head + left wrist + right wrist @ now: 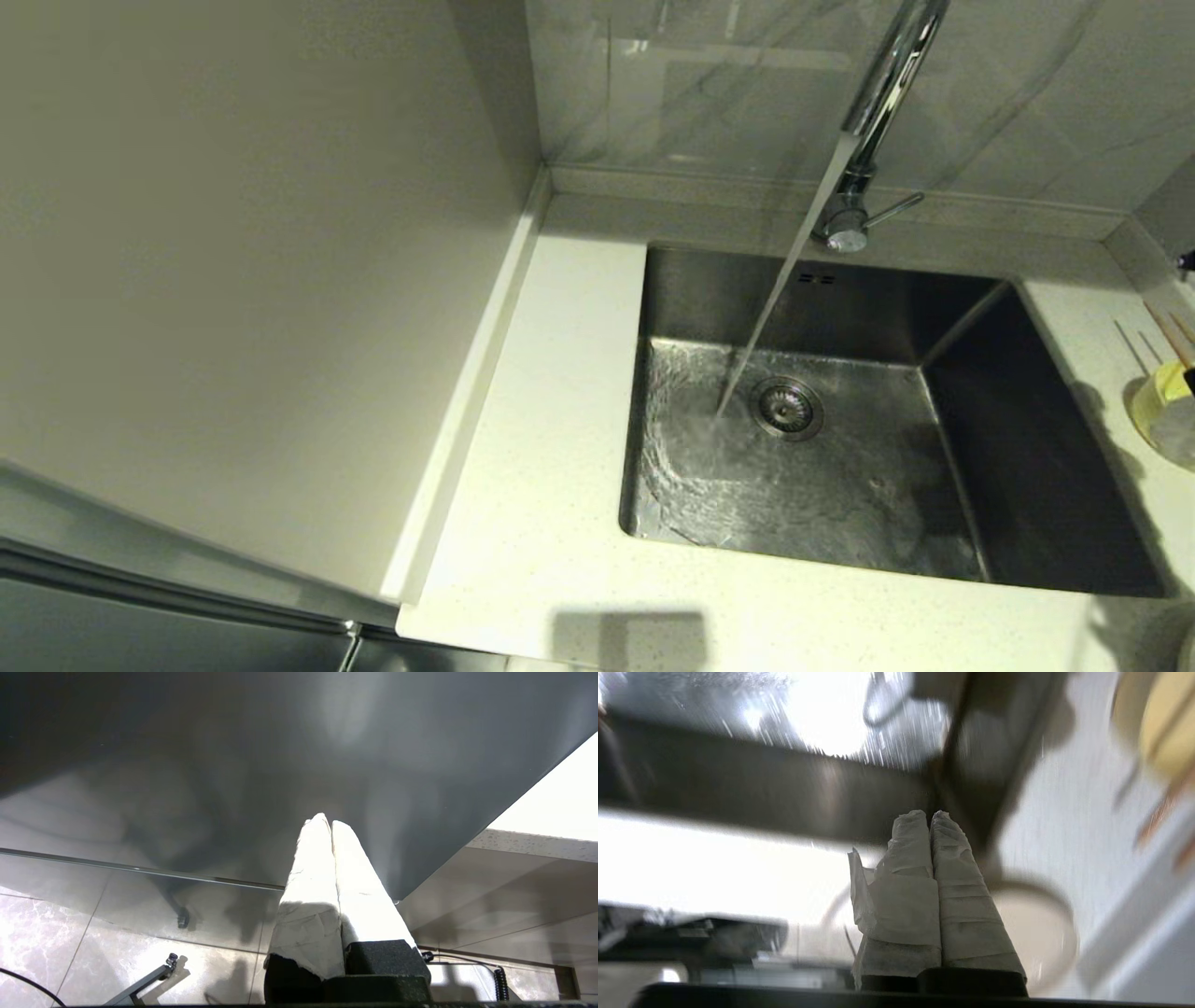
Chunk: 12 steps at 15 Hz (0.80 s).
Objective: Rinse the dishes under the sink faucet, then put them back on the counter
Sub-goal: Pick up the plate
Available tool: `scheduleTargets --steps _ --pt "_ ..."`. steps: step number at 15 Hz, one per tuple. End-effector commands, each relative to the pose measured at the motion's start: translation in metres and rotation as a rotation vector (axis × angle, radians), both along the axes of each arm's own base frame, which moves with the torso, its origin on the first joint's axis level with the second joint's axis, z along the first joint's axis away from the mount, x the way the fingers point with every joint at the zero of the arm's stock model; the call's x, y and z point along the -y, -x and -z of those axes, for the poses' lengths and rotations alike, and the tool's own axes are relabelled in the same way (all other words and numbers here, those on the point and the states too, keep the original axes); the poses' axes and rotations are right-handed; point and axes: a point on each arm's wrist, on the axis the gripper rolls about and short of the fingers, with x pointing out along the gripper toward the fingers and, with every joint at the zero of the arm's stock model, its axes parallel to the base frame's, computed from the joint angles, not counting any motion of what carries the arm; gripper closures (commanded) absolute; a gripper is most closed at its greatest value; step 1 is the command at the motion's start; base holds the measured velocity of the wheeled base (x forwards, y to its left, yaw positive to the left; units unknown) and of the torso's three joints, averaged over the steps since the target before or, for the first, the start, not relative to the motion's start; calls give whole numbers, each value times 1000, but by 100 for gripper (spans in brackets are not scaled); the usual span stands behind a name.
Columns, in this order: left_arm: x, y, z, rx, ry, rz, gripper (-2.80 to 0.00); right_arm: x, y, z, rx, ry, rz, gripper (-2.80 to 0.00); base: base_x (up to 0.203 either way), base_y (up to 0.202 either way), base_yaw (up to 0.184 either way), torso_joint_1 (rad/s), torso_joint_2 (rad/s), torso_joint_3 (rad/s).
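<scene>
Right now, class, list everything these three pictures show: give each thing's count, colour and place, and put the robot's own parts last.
Tall chrome faucet: one, shiny silver, behind the sink, water running.
Square steel sink: one, grey, set into the counter.
Round steel drain strainer: one, silver, sink floor.
Off-white speckled stone counter: one, around the sink.
Pale yellow round bowl: one, counter at far right.
Thin wooden chopsticks: two, brown, by the bowl.
Cream-white round plate: one, on the counter, seen in the right wrist view.
Grey-veined marble wall tiles: behind the faucet.
Left tool: one, white-wrapped, shut, low beside the cabinet.
Right tool: one, white-wrapped, shut, over the counter.
</scene>
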Motion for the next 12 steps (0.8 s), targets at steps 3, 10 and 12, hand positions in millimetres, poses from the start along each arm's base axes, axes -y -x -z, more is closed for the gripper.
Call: scheduleTargets --steps 3,10,12 --pt "0 0 0 2 1 -1 0 -11 56 26 -76 53 126 -280 0 0 0 0 0 0" --pt "0 0 0 2 1 -1 0 -13 87 71 -175 31 451 -280 0 0 0 0 0 0" --pt "0 0 0 2 1 -1 0 -11 83 76 -185 5 503 -280 0 0 0 0 0 0"
